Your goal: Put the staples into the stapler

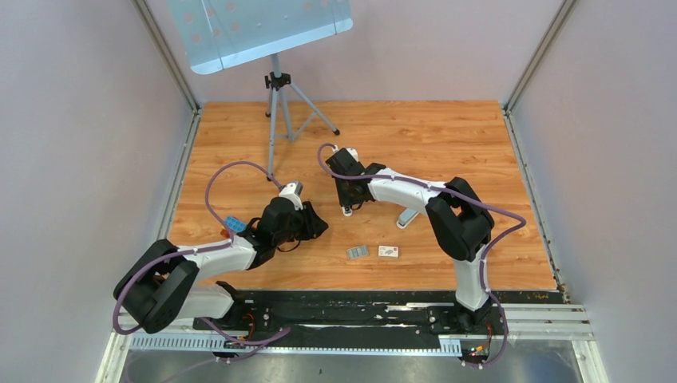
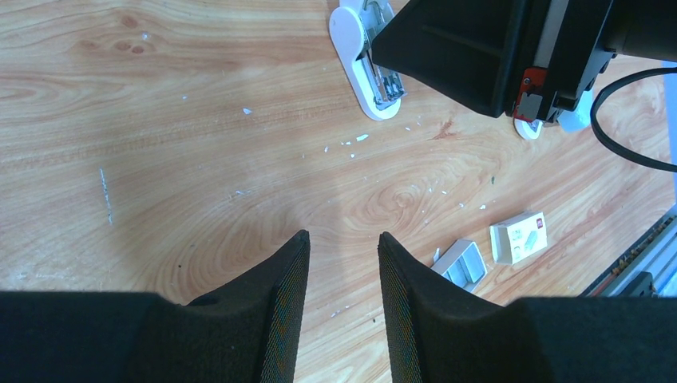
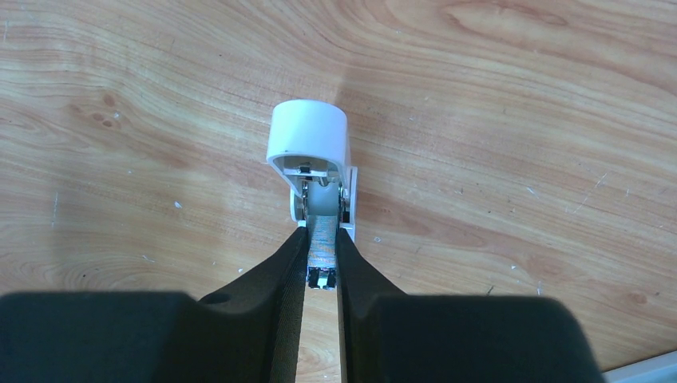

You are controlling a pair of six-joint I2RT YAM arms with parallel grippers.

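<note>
The white stapler (image 3: 309, 144) lies open on the wooden table, its metal channel showing (image 2: 369, 68). My right gripper (image 3: 321, 231) is shut on a thin grey strip of staples (image 3: 321, 254), which points into the channel's near end. From above, this gripper (image 1: 347, 199) sits right over the stapler (image 1: 347, 211). More staples (image 1: 357, 252) lie flat as a grey block (image 2: 461, 263) nearer the front. My left gripper (image 2: 343, 235) hovers open with nothing between its fingers, left of that block (image 1: 315, 226).
A small white printed box (image 1: 389, 251) sits just right of the grey block (image 2: 519, 237). A pale grey-white piece (image 1: 407, 217) lies under the right forearm. A tripod with a tilted panel (image 1: 277, 96) stands at the back. Small white flecks dot the wood.
</note>
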